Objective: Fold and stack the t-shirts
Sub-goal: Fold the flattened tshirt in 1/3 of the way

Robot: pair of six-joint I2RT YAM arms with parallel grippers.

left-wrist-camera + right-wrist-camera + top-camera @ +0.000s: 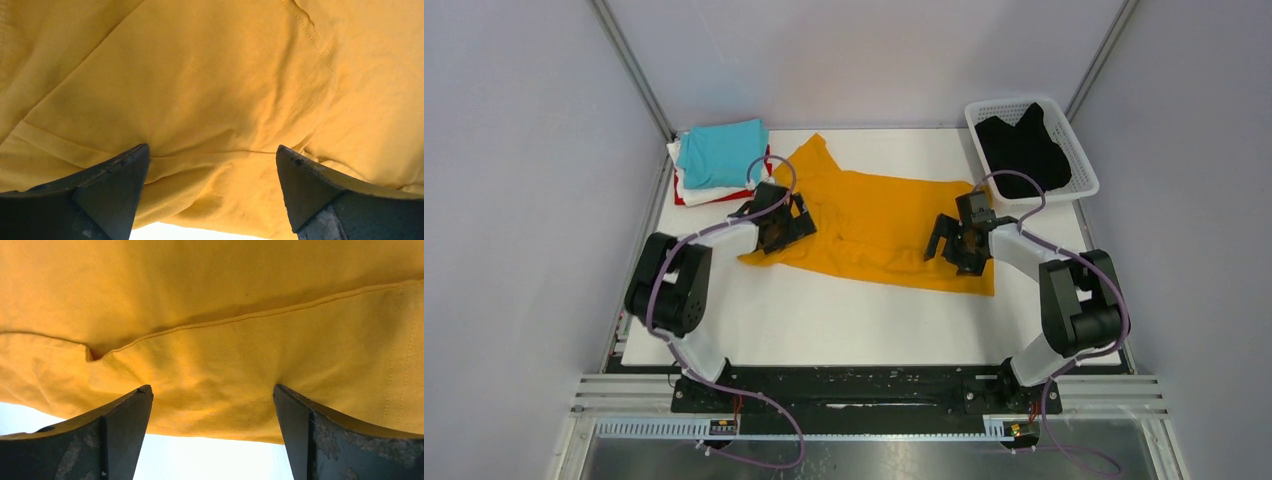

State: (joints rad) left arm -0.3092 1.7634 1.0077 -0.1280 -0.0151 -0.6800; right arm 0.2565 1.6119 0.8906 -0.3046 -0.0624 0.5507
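An orange-yellow t-shirt (874, 225) lies spread out, a little rumpled, across the middle of the white table (824, 325). My left gripper (776, 228) stands open over the shirt's left part, its fingertips pressing into the cloth (200, 75). My right gripper (957, 247) is open too, with its tips on the shirt's right part close to the near hem (225, 290). In both wrist views the jaws stand wide apart with cloth bulging between them: left gripper (212, 152), right gripper (212, 390). A folded turquoise t-shirt (721, 152) tops a white one (699, 190) and a red one (686, 199).
A white lattice basket (1081, 150) at the back right corner holds a black t-shirt (1024, 148). The folded stack sits at the back left corner. Grey walls close in the table on the left, back and right.
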